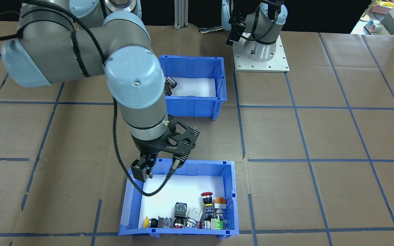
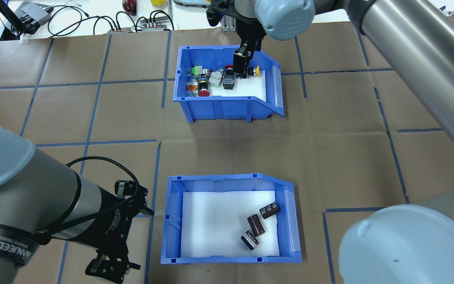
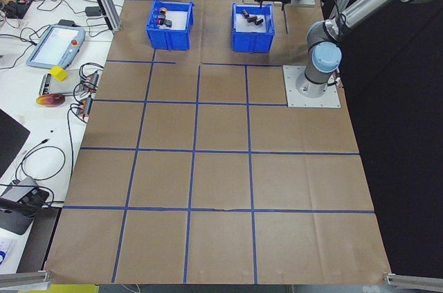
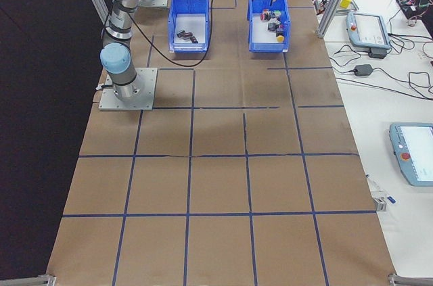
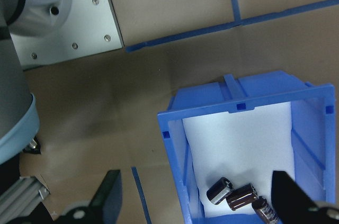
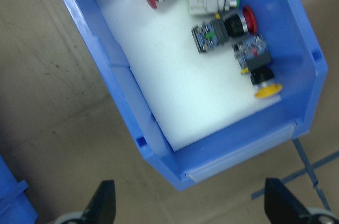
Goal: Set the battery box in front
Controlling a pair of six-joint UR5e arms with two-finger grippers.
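Observation:
The battery box [image 2: 227, 258] is the blue bin nearest the robot, with a white liner and three dark cylinders [image 2: 255, 225] lying in its right part. It also shows in the front-facing view [image 1: 193, 106] and the left wrist view [image 5: 175, 150]. My left gripper [image 2: 110, 270] hangs open beside the box's left near corner, holding nothing [image 5: 198, 203]. My right gripper [image 1: 157, 169] is open over the far bin of switches [image 2: 219, 108], at that bin's sloped-cut end [image 6: 193, 208], with nothing between its fingers.
The switch bin [image 1: 128, 205] holds several colourful push buttons and a red mushroom button [image 1: 206, 195]. The left arm's base plate [image 1: 262, 59] stands beside the battery box. Brown paper with blue tape lines covers the table. Cables and pendants lie beyond the table's far edge.

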